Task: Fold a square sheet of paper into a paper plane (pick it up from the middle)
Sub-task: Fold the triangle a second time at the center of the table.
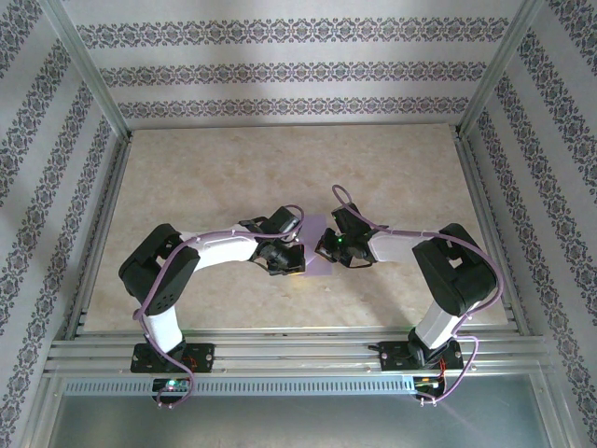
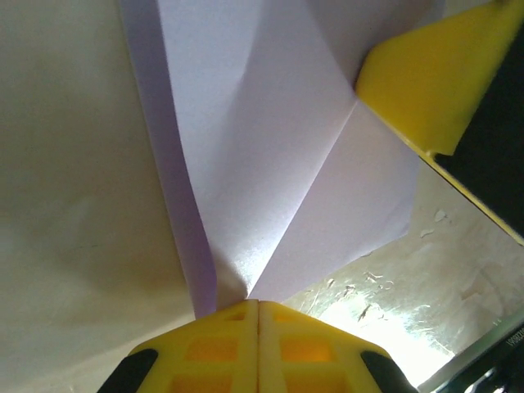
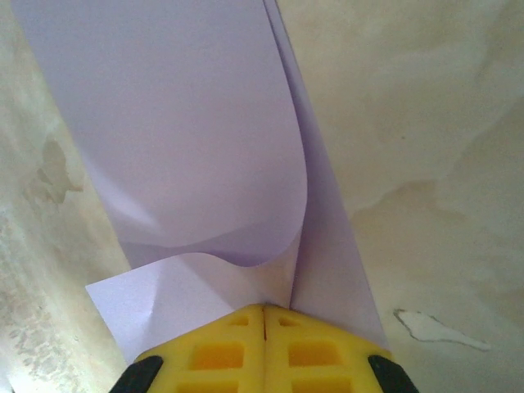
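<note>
Left fingers point(image 2: 217, 348) clenched on creased lavender sheet of paper point(image 2: 270, 164) | right fingers point(image 3: 217, 352) clenched on its opposite edge | sheet between both, mid tabletop point(image 1: 280, 168)

Sheet of paper point(image 1: 315, 245) is sitting over the middle of the table point(image 1: 280, 168), between both grippers. Left gripper point(image 1: 297, 259) is pinching its left, nearer edge. Right gripper point(image 1: 324, 248) is pinching its right edge, facing the left one across the sheet. Left arm point(image 1: 215, 252) is lying to the sheet's left, right arm point(image 1: 410, 247) to its right.
</note>
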Action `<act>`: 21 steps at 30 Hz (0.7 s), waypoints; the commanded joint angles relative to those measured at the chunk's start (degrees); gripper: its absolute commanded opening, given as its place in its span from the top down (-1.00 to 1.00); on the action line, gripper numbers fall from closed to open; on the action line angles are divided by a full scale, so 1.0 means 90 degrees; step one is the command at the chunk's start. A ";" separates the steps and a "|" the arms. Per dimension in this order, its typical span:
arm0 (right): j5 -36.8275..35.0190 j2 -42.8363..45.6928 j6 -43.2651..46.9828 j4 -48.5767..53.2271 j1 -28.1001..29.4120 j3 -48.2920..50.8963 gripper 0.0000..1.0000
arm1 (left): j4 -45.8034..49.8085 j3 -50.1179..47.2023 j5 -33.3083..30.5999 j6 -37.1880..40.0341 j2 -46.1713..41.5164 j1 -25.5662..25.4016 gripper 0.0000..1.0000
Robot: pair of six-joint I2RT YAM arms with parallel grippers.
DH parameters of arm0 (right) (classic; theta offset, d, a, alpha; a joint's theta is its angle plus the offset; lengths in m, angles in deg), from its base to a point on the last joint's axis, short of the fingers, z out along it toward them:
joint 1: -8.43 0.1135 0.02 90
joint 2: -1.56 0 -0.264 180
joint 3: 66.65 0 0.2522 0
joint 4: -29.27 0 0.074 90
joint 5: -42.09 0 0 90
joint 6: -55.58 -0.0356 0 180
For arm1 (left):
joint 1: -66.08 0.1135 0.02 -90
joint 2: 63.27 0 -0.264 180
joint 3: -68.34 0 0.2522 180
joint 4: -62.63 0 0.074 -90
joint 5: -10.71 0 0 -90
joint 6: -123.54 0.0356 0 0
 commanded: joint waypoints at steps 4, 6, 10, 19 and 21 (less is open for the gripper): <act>-0.0334 -0.0383 0.0009 0.0609 -0.0030 0.0123 0.99 | 0.0224 -0.0014 -0.0167 -0.0064 0.0219 0.0025 0.86; -0.0335 -0.0395 0.0017 0.0608 -0.0029 0.0127 0.99 | 0.0229 -0.0022 -0.0202 -0.0064 0.0235 0.0035 0.86; -0.0334 -0.0402 0.0025 0.0618 -0.0030 0.0118 0.99 | 0.0229 -0.0006 -0.0244 -0.0045 0.0241 0.0052 0.88; -0.0325 -0.0427 0.0031 0.0648 -0.0020 0.0098 0.99 | -0.0089 0.0092 -0.0112 0.0093 -0.0132 0.0064 0.87; -0.0324 -0.0437 0.0034 0.0648 -0.0020 0.0098 0.99 | -0.0209 0.0122 -0.0090 0.0092 -0.0181 0.0064 0.85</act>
